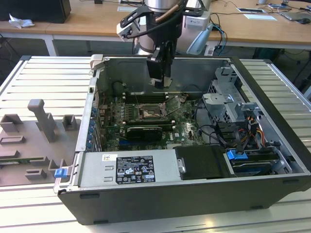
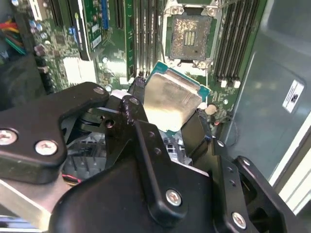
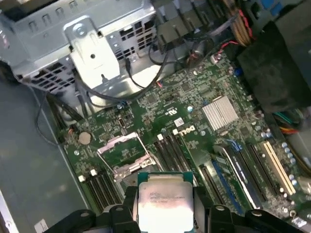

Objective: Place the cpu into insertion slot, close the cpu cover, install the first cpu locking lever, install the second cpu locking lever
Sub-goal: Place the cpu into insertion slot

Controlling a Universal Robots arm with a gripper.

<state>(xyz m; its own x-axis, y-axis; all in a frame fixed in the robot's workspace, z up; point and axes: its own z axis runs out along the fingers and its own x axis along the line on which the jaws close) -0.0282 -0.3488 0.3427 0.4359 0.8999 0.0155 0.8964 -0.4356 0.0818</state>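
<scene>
My gripper (image 2: pixel 167 114) is shut on the cpu (image 2: pixel 170 99), a square chip with a pale metal top and a green rim, gripped by two opposite edges between black fingers (image 2: pixel 137 94). The cpu (image 3: pixel 163 199) hangs above the green motherboard, apart from the insertion slot (image 2: pixel 187 36), which lies uncovered with its pin field showing inside a silvery rim. In the exterior view the gripper (image 1: pixel 160 82) hangs over the back of the open computer case, a little beyond the insertion slot (image 1: pixel 147 114). The cpu cover stands open.
Long black memory slots (image 2: pixel 238 39) flank the socket. A silver heatsink (image 3: pixel 221 112), a drive cage (image 3: pixel 82 43) and cable bundles (image 1: pixel 233 133) stand around the board. The case walls (image 1: pixel 92 111) enclose it. A grey fixture plate (image 1: pixel 34 141) lies at the exterior view's left.
</scene>
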